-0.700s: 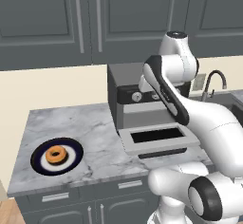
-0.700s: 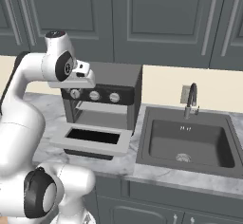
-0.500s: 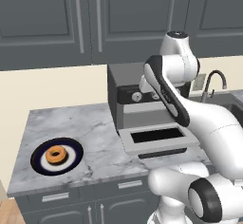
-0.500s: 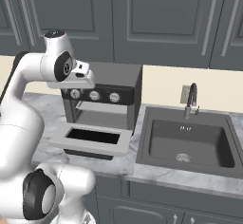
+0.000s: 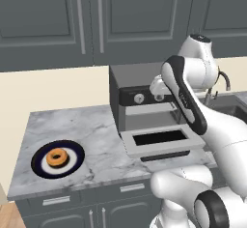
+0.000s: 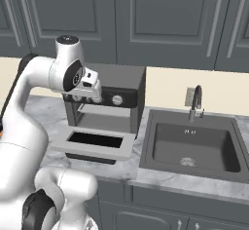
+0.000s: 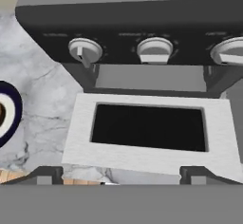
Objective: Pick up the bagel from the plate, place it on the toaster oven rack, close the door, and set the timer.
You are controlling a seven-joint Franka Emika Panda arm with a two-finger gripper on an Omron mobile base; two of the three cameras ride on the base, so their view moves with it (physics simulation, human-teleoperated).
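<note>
Reaching for the bagel [image 5: 57,157] is the step in hand: it lies on the plate [image 5: 73,166] at the counter's left, well apart from the released gripper [image 5: 159,88] before the toaster oven [image 5: 140,94], whose door [image 5: 164,142] is dropped open, so a descent centred over the ring is needed.

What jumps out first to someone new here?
The toaster oven at mid-counter, its door dropped flat open toward the robot, with the white arm arched over it. Next, the bagel on the navy-rimmed plate, far left on the marble counter, well apart from the arm.
</note>
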